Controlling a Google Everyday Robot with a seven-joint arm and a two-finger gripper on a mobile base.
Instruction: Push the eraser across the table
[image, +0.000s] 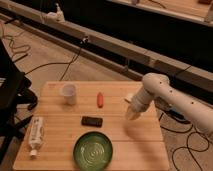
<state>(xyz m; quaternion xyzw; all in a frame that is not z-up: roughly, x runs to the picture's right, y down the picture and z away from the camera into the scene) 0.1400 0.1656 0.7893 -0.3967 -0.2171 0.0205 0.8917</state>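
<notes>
The eraser (92, 121), a small flat black block, lies near the middle of the light wooden table (60, 135). My gripper (132, 114) hangs at the end of the white arm over the right part of the table, to the right of the eraser and well apart from it. It points down and to the left, well above the tabletop.
A white cup (69, 93) stands at the back left. An orange-red oblong thing (100, 99) lies behind the eraser. A green plate (93, 150) sits at the front. A white tube (35, 135) lies at the left edge. A small white flat piece (129, 98) lies behind the gripper. Cables run over the floor.
</notes>
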